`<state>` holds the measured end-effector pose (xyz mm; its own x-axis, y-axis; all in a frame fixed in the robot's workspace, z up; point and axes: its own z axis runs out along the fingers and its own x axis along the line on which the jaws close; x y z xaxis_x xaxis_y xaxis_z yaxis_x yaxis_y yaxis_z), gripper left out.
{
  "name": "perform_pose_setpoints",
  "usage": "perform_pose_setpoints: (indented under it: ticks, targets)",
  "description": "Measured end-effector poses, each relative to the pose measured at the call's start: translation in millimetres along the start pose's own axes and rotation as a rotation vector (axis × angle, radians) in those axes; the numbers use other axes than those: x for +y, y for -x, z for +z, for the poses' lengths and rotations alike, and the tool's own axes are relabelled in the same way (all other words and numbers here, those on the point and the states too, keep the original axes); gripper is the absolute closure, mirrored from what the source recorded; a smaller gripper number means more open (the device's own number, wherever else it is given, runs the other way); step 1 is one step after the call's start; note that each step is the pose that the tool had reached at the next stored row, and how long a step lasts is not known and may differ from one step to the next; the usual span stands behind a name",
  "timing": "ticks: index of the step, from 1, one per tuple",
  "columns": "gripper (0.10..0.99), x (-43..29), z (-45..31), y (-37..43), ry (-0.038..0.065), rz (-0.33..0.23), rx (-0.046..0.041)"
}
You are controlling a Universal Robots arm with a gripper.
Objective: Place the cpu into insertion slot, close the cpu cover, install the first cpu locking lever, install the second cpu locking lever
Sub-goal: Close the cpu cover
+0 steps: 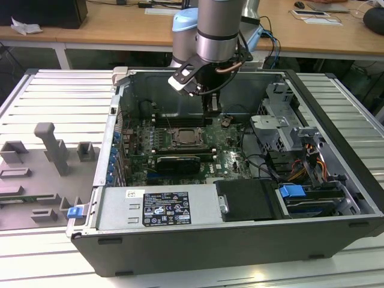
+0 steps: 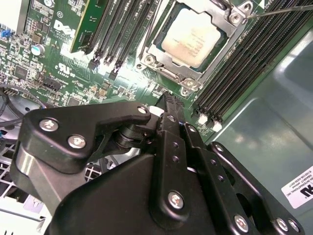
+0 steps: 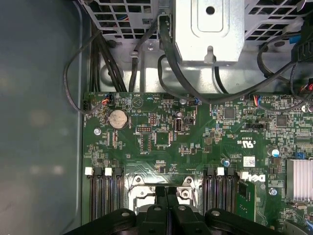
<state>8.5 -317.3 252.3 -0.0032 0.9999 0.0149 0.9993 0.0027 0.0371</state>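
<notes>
The gripper (image 2: pixel 167 99) has its two black fingers (image 3: pixel 157 215) pressed together, pinching nothing. It hangs over the green motherboard (image 3: pixel 205 142), just beside the socket. The cpu (image 2: pixel 191 36) lies flat in the insertion slot (image 2: pixel 168 74), its silver top showing through the window of the cpu cover (image 2: pixel 221 29), which lies down around it. Black memory slots (image 2: pixel 234 63) flank the socket inside the open computer case (image 1: pixel 180 240).

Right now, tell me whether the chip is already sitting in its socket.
Yes, the chip lies flat inside the metal frame on the green board.
</notes>
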Motion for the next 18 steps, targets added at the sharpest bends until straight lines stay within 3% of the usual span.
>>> perform_pose_setpoints:
  ticks: [18]
  targets:
    - [0.976,-9.8,1.7,0.0,0.000,0.000,0.0000]
